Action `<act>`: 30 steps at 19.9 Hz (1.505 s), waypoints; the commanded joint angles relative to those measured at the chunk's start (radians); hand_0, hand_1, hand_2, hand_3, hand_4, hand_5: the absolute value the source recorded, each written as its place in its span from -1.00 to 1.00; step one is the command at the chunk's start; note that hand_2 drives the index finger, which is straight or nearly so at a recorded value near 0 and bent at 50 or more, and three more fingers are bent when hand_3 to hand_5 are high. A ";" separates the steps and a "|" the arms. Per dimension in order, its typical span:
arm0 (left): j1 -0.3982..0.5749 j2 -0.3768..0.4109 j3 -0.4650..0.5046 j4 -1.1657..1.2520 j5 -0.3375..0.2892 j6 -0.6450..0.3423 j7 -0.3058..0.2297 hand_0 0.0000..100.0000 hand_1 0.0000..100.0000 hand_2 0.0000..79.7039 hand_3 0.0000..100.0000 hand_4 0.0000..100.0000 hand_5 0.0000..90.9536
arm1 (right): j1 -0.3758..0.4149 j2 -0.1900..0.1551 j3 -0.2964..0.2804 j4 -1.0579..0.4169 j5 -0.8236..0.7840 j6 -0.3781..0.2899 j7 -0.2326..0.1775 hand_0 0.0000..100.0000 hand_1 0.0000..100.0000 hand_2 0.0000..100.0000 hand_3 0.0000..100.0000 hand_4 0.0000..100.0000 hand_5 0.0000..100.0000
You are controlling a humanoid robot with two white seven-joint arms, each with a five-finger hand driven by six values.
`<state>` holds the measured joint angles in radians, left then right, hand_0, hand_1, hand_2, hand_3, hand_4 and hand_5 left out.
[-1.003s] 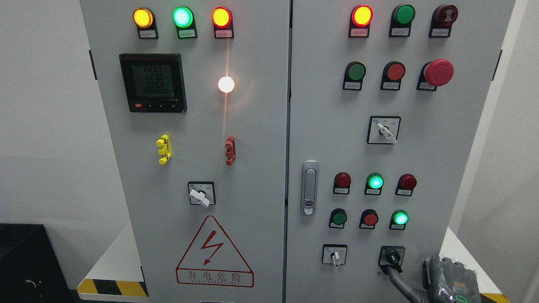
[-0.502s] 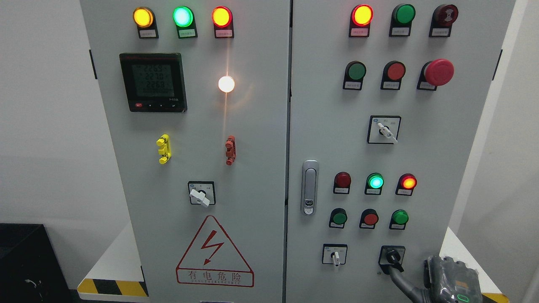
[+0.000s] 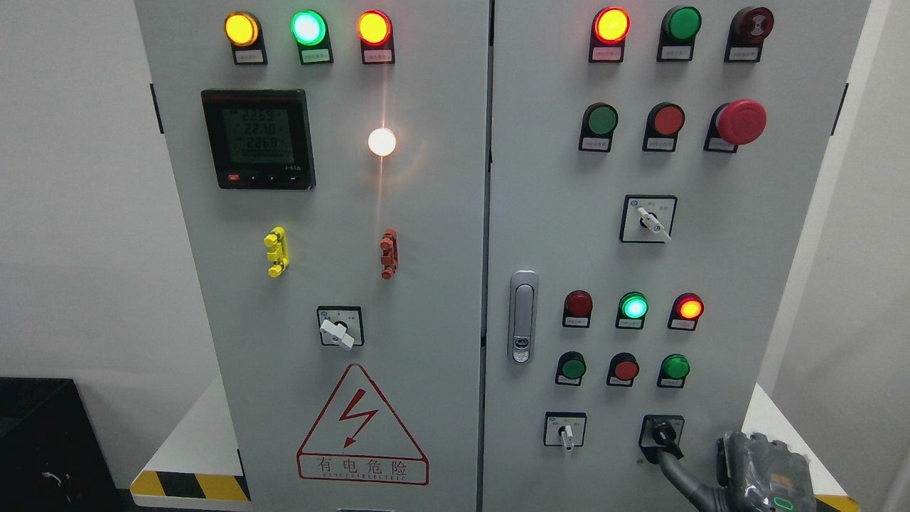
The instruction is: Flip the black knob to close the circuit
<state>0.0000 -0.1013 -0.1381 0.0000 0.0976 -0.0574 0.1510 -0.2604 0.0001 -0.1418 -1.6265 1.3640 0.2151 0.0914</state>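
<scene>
The black knob point(image 3: 662, 432) sits in a black square plate at the lower right of the grey cabinet's right door point(image 3: 540, 213), its handle pointing down and to the right. My right hand point(image 3: 757, 473) comes in at the bottom right corner. One grey finger point(image 3: 675, 468) is stretched up and left, with its tip at the knob's handle; it grasps nothing. The rest of the hand is cut off by the frame edge. Above the knob, a red lamp point(image 3: 688, 307) and a green lamp point(image 3: 633, 306) are lit; the green lamp point(image 3: 675, 368) below them is dark.
A white selector switch point(image 3: 566, 432) sits left of the knob. A silver door latch point(image 3: 523, 316) is at mid-height. A red mushroom button point(image 3: 739, 121) sticks out at the upper right. The left door carries a meter point(image 3: 257, 139) and a warning sign point(image 3: 361, 430).
The red lamp above the knob has come on and the green lamp at the lower right has gone dark. My right hand has shifted slightly to the right.
</scene>
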 commanded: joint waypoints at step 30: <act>0.023 0.000 0.000 -0.031 0.001 0.001 -0.001 -0.76 0.11 -1.00 -1.00 -1.00 -1.00 | 0.010 -0.025 0.080 -0.009 -0.013 -0.002 -0.019 -1.00 -0.98 0.87 1.00 0.90 0.99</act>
<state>0.0000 -0.1013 -0.1381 0.0000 0.0977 -0.0574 0.1510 -0.2553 -0.0003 -0.1106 -1.6356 1.3518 0.2172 0.0705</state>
